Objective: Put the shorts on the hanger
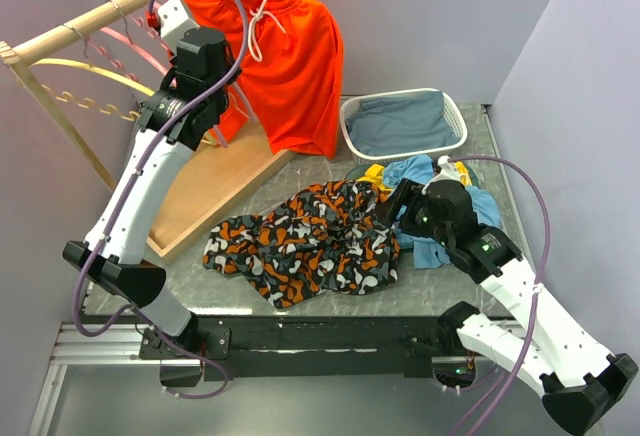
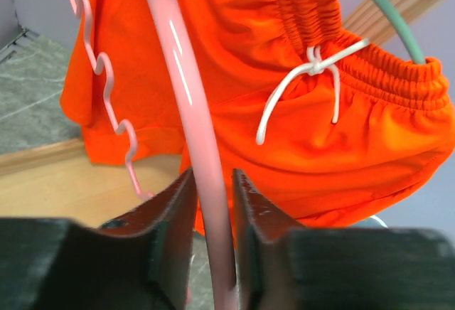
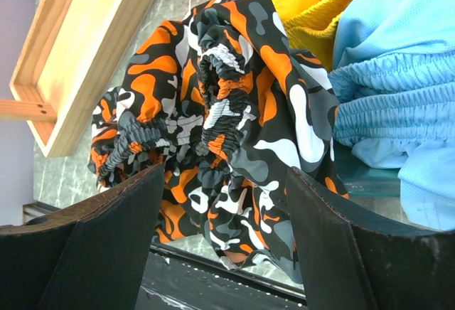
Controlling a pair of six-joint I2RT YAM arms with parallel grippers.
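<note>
Over the middle of the table (image 1: 420, 284), the right gripper (image 3: 224, 182) sits low with its two fingers spread wide, holding nothing. The gathered elastic waistband of the shorts (image 3: 234, 111) bunches up in the gap between them, without clear contact on either finger. From the top camera the shorts (image 1: 300, 241) lie crumpled in a loose heap on the grey tabletop, in front of the two arm bases and just left of the right gripper. Touching their far right edge is a pile of other clothes, a light blue garment (image 1: 470, 196) over a yellow garment (image 1: 375, 171). To the left of the shorts, a shallow wooden tray (image 1: 215, 191) forms the foot of a wooden rack. Farther back a white basket (image 1: 350, 131) holds a grey-blue cloth (image 1: 405, 121). At the far left the left arm reaches up to the rack's wooden rail (image 1: 100, 26). The left gripper (image 2: 212, 182) is still closing around the smooth curved arm of the hanger (image 2: 181, 75), with a finger on each side of the pink plastic. The hanger's wavy lower bar (image 2: 106, 89) shows to the left of the gripper. The hanger (image 1: 128, 36) is up at the rail, well apart from the shorts, near a yellow hanger (image 1: 90, 66). Right behind it, plain orange shorts (image 2: 284, 132) with a white drawstring hang from a green hanger (image 2: 387, 11).
</note>
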